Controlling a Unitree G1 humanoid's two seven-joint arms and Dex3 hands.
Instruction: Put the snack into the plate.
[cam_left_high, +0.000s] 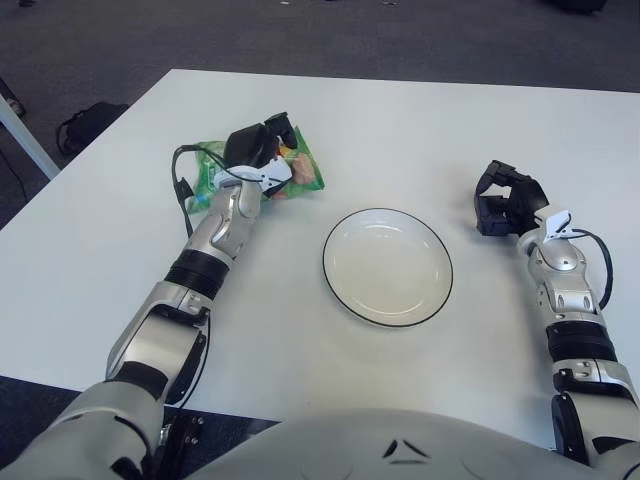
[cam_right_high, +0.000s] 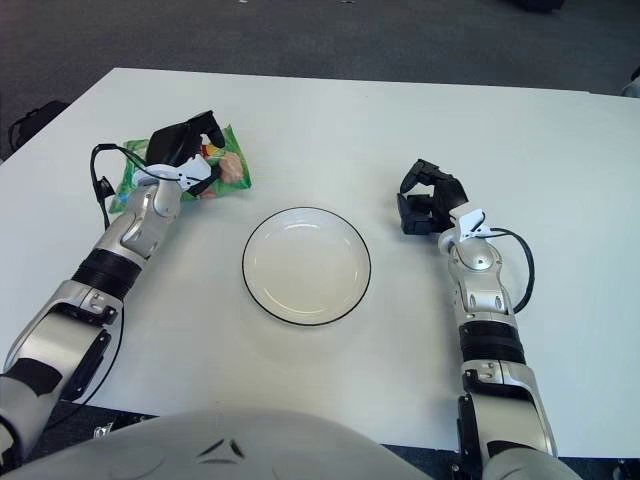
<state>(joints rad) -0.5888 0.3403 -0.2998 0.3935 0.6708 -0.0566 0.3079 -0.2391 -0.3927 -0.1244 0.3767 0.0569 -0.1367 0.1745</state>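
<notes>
A green snack bag (cam_left_high: 300, 172) with a picture of food on it sits at the table's left, its right end showing past my left hand (cam_left_high: 262, 152). The black fingers of that hand are curled over the bag without gripping it, and it lies on the table. A white plate (cam_left_high: 387, 267) with a dark rim lies flat in the middle of the table, to the right of the bag and apart from it. My right hand (cam_left_high: 503, 199) shows to the right of the plate, fingers curled with nothing in them.
The white table (cam_left_high: 420, 130) runs back to a far edge, with dark carpet beyond. A black bag (cam_left_high: 85, 125) lies on the floor off the table's left side. A black cable (cam_left_high: 181, 183) loops beside my left wrist.
</notes>
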